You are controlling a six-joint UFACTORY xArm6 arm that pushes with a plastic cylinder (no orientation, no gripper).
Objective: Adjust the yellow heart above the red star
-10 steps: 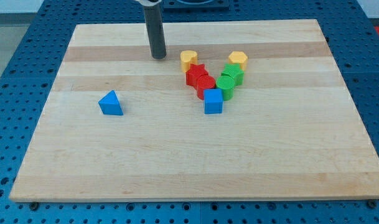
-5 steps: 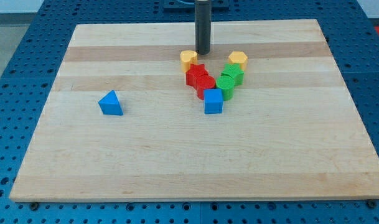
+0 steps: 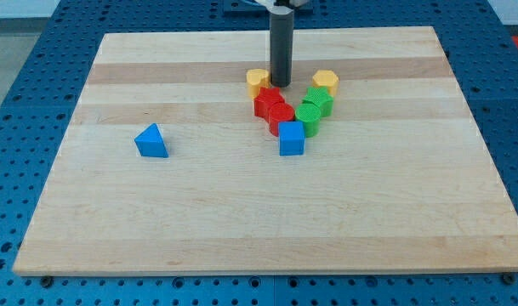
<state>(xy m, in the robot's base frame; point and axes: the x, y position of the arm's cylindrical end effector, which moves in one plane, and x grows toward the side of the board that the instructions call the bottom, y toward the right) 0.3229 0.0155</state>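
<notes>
The yellow heart (image 3: 257, 82) lies just above and slightly left of the red star (image 3: 268, 102), touching it. My tip (image 3: 281, 84) stands right beside the heart's right edge and just above the star's upper right. Below the star sit a red round block (image 3: 281, 116) and a blue cube (image 3: 292, 138).
A yellow hexagon block (image 3: 325, 82) lies to the right of my tip, with two green blocks (image 3: 313, 108) below it. A blue triangle (image 3: 151, 141) sits alone at the view's left. The wooden board (image 3: 259, 212) rests on a blue perforated table.
My tip swept right from left of the heart along the view's top, then moved level beside the heart's right edge. The blocks have not visibly moved.
</notes>
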